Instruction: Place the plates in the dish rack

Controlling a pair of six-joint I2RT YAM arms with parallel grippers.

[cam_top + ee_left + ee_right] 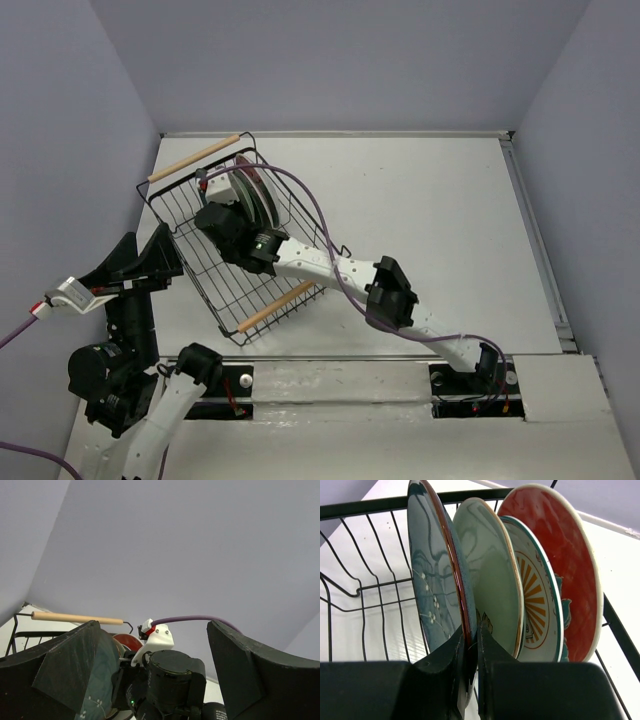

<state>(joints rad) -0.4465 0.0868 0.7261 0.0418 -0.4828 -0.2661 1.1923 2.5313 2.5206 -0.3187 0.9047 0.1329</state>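
four plates (555,555) stand on edge in the dish rack (370,502); right tool (472,640) pinches the dark teal plate (432,580); left tool (152,630) spread wide.

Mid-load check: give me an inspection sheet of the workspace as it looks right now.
Surface: white table carries the dish rack, angled at its left side.
Job's things: four plates stand on edge in the rack: dark teal plate, pale mint plate, sunburst-patterned plate, red plate.
Clutter: nothing seen.
Grippers: right gripper fingers shut on the dark teal plate's rim; left gripper open, empty, beside the rack.
Cables: purple cable arcs over the rack from the right wrist.
Surroundings: plain grey walls.
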